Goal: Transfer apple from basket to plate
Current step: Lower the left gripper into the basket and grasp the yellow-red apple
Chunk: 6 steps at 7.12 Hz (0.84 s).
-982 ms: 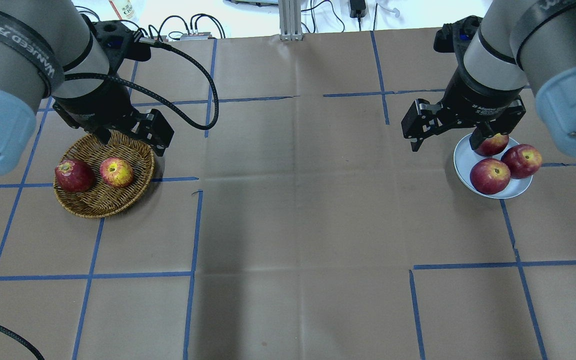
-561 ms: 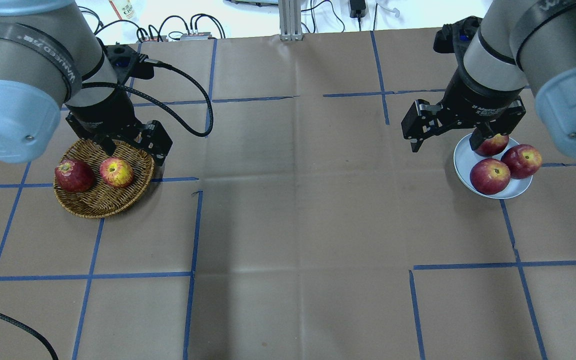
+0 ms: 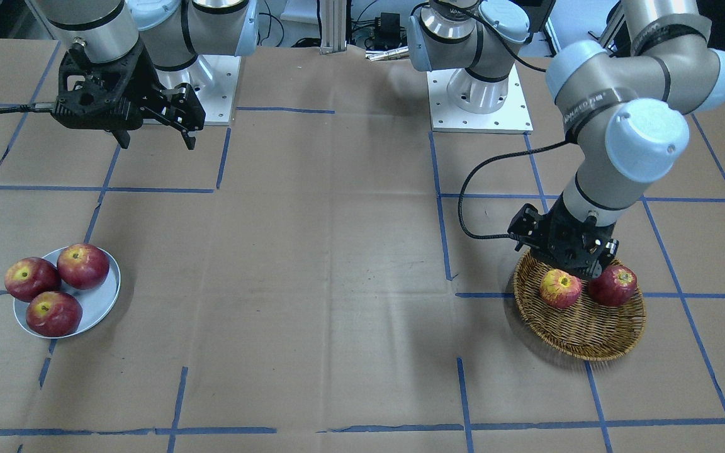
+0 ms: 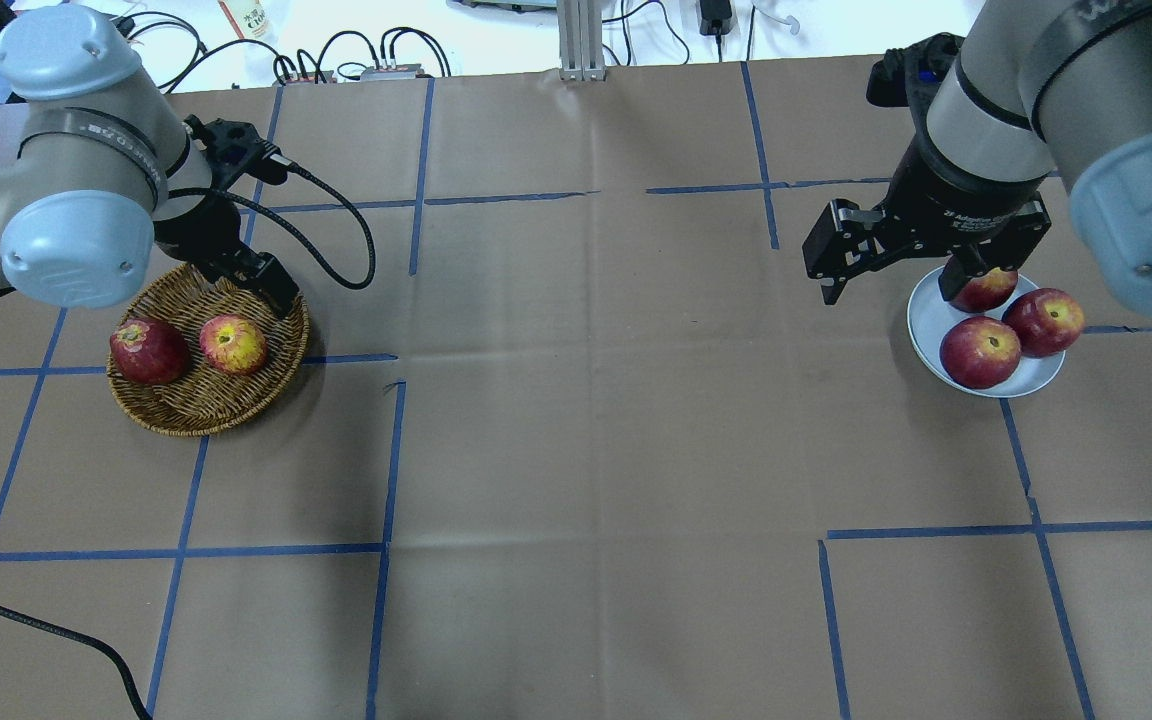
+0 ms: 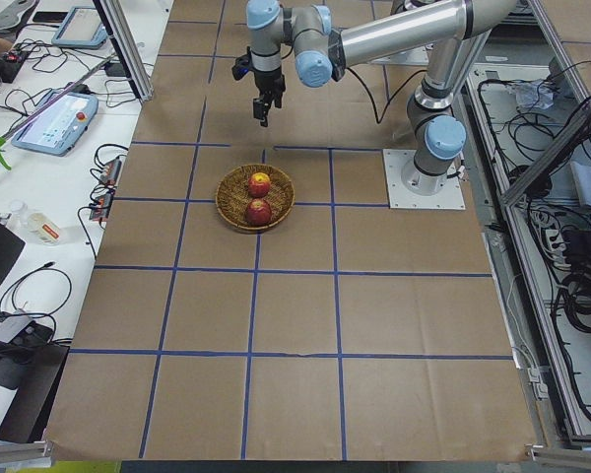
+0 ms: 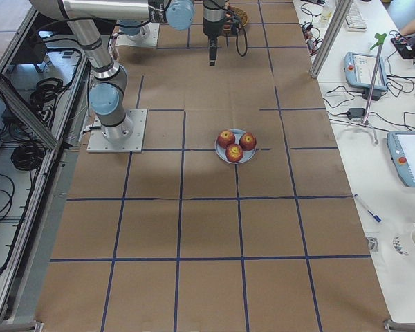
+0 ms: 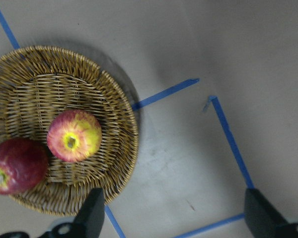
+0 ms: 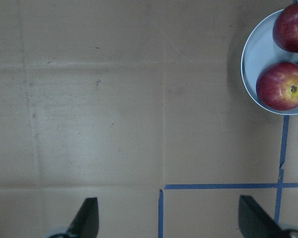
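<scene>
Apple point(image 4: 233, 344) in basket point(image 4: 186, 412) by table's left edge; left gripper point(image 7: 173, 213) spread wide at basket rim. Right gripper point(image 8: 166, 215) spread wide, raised, apart from plate point(image 4: 926, 328) by right edge.

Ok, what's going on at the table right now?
The left gripper hangs open above the rim of the basket, not centred over the apple. That apple lies in the basket beside a darker red apple. Nothing is gripped yet. The right gripper is open too and hovers near the plate, which already carries three red apples.
</scene>
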Tool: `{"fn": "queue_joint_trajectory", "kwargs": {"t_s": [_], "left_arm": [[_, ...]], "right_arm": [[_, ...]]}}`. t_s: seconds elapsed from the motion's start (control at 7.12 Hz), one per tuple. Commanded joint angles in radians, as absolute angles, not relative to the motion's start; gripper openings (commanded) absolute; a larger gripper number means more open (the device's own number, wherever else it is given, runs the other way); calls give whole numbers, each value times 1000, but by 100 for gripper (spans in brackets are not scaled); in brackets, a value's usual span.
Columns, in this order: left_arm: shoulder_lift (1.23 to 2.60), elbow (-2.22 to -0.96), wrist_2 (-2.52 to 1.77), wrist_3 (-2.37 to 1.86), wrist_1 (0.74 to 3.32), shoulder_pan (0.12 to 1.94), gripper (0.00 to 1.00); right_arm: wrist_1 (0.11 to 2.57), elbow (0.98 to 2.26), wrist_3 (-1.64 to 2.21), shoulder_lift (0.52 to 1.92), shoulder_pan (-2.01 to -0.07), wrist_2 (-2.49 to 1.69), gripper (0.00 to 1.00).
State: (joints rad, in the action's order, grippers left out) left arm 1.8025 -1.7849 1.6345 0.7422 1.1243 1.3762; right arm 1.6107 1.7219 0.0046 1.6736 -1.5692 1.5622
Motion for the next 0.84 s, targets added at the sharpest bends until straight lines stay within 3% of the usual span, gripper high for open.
{"fn": "queue_joint_trajectory", "kwargs": {"t_s": [0.0,0.14,0.7], "left_arm": [[1894,-1789,1591,847,1039,1309,98],[1905,-1790,1601,883,1042,1281,93],[1963,-1838,1598,931,956,1236,98]], "right_arm": [[1611,1721,5,1674,-1568,1563,100],[1611,1721,5,1674,-1568,1563,100],[1611,1721,5,1674,-1569,1562,100]]}}
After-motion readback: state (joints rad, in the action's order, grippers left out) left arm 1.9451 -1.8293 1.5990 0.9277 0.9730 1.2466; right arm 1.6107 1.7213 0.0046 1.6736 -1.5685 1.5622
